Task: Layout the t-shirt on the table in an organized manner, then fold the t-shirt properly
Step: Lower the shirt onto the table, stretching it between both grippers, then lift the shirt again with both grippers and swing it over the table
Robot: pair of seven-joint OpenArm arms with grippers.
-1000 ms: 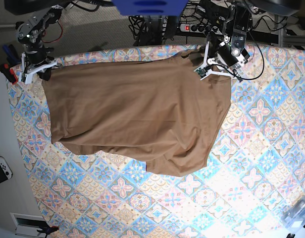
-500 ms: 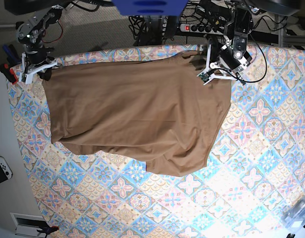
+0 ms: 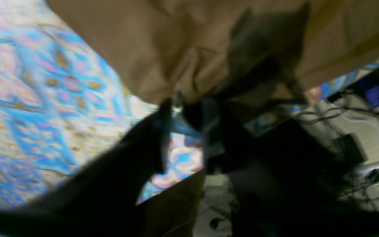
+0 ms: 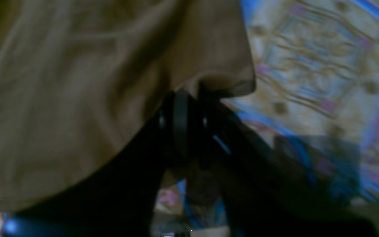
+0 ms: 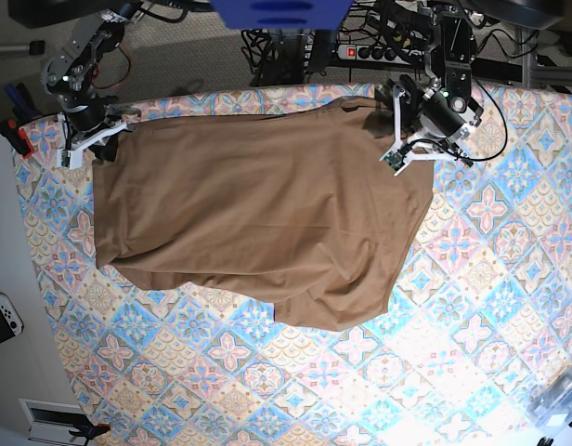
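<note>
The tan-brown t-shirt (image 5: 258, 214) lies spread across the far half of the patterned table (image 5: 472, 307). Its near edge is rumpled. My left gripper (image 5: 418, 151) hovers at the shirt's far right corner. In the left wrist view this gripper (image 3: 184, 108) is open, with table (image 3: 44, 98) showing through the gap and the shirt's (image 3: 176, 39) edge just beyond the tips. My right gripper (image 5: 91, 142) is at the far left corner. In the right wrist view its dark fingers (image 4: 179, 118) stand close together under the shirt's (image 4: 77, 82) hem, too dark and blurred to read.
A power strip (image 5: 360, 51) and cables lie on the floor behind the table's far edge. A dark object with a reddish part rests on the white surface at left. Red-handled tools (image 5: 17, 135) sit by the far left corner. A clear plastic item (image 5: 560, 400) is at the near right.
The left gripper has opened and let go of the far right corner, moving slightly toward the near side. The right arm has shifted inward, and the shirt's far left corner has drawn in with it.
</note>
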